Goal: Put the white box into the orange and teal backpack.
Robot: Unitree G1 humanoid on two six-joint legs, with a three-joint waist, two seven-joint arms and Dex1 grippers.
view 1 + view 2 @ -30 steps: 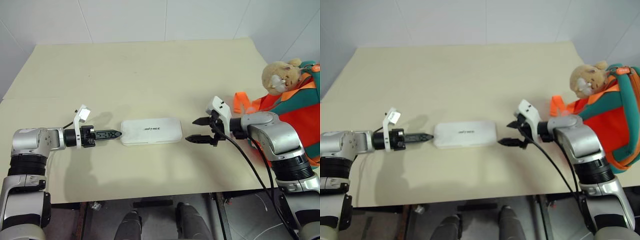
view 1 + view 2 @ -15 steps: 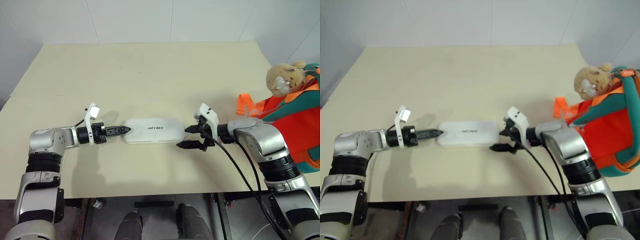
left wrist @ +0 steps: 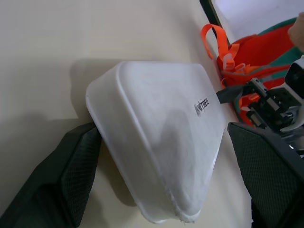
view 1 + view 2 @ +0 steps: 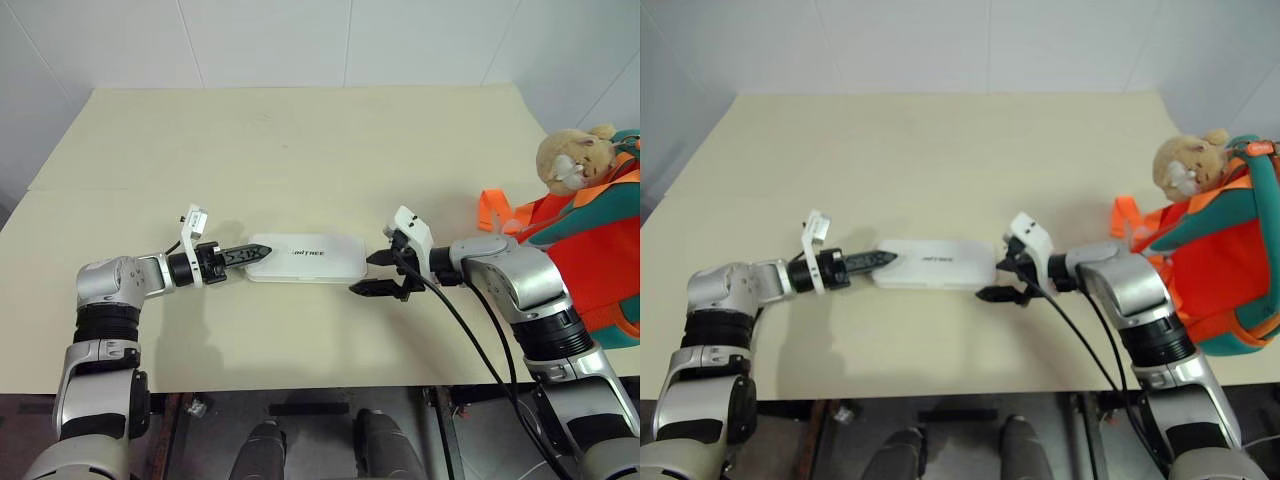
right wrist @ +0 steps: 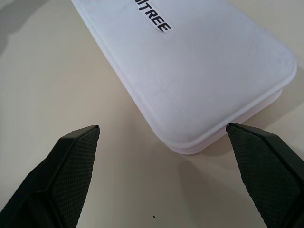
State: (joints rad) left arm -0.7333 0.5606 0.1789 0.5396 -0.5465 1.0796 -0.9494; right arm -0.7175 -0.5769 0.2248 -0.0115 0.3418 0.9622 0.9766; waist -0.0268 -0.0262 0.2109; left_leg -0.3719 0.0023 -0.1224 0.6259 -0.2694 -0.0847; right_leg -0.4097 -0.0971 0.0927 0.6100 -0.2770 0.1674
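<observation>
Presently we note the left end effector (image 4: pixel 247 253) spread wide around the white box (image 4: pixel 307 258), which lies flat mid-surface (image 4: pixel 300 140); the right end effector (image 4: pixel 370 273), likewise wide, grips nothing. Uneven squeezing could pivot the box away from the orange and teal backpack (image 4: pixel 590 240).

I'm reading just one bit of text: dark caps "UNITREE" on top of the white box (image 4: pixel 305 258), approx mid-lid, running along its long side. In my right wrist view I'm only catching "...ITREE", cut by the frame edge; in my left wrist view it's slanted, partly legible. No other labels or nos. legible.
</observation>
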